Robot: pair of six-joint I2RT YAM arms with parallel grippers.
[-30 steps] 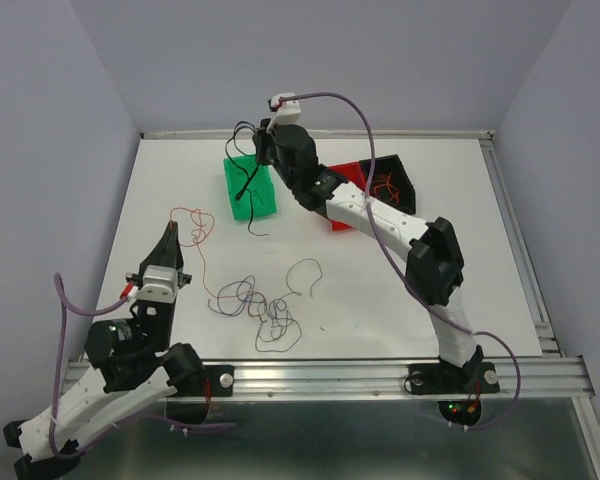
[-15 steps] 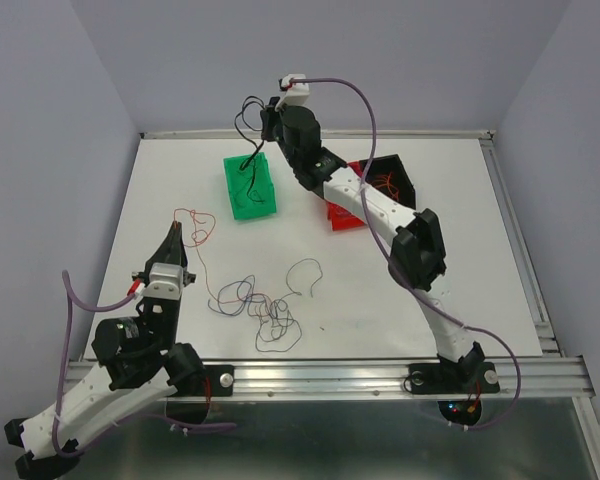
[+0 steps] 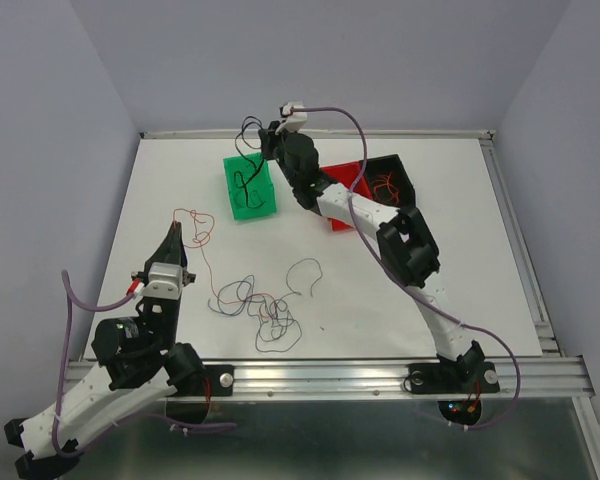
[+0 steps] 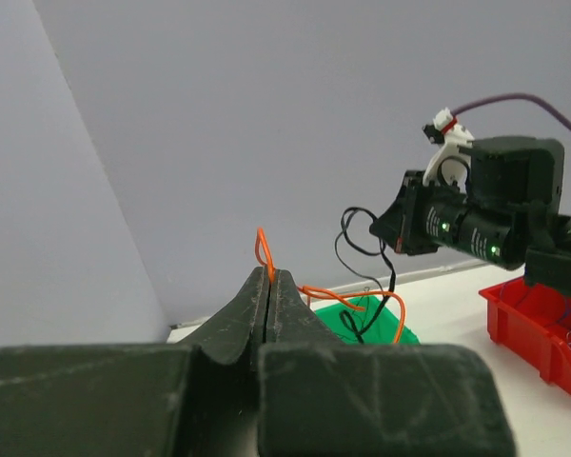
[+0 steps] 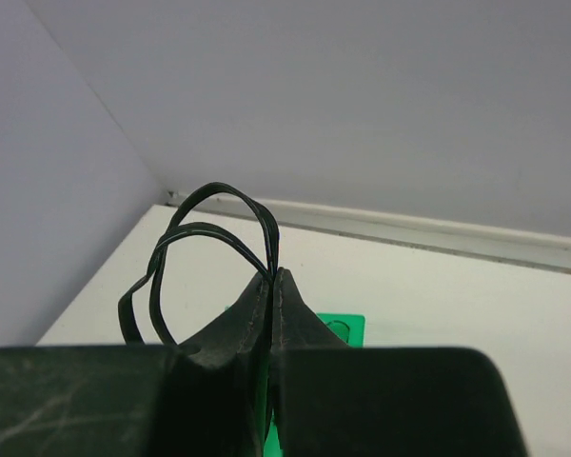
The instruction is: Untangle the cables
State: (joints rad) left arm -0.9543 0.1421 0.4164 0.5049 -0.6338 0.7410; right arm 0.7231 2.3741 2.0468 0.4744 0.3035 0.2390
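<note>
Cables (image 3: pixel 267 312) in black, blue-purple and red-orange lie as a loose tangle on the white tabletop (image 3: pixel 460 260), close to its near edge and somewhat left of the middle, as seen from above. From that view the left gripper (image 3: pixel 172 232) stands toward the left edge with its jaws pressed together on an orange cable (image 3: pixel 202 262), which loops just past the tips and then trails down to the tangle. The right gripper (image 3: pixel 270 140) is raised at the far edge, clenched on a black cable (image 3: pixel 242 180) that curls above the fingers and hangs down into a green tray (image 3: pixel 263 200). A red tray (image 3: pixel 344 176) and a black tray (image 3: pixel 405 170) sit side by side right of the green one, partly behind the right arm; thin orange strands lie in the black one. The left wrist view shows what the overhead cannot: the two fingers meet with no gap, and the orange cable (image 4: pixel 262 249) rises from the pinch and bends off to the right. Beyond it, the right gripper (image 4: pixel 388 224) dangles the black cable (image 4: pixel 360 249) over the green tray (image 4: pixel 335 314), with a corner of the red tray (image 4: pixel 528 324) at the right. The right wrist view gives its own fingers closed tight on the black cable (image 5: pixel 219 214), which arches in two loops up and to the left, with the green tray (image 5: pixel 347 328) below near the far left corner.
</note>
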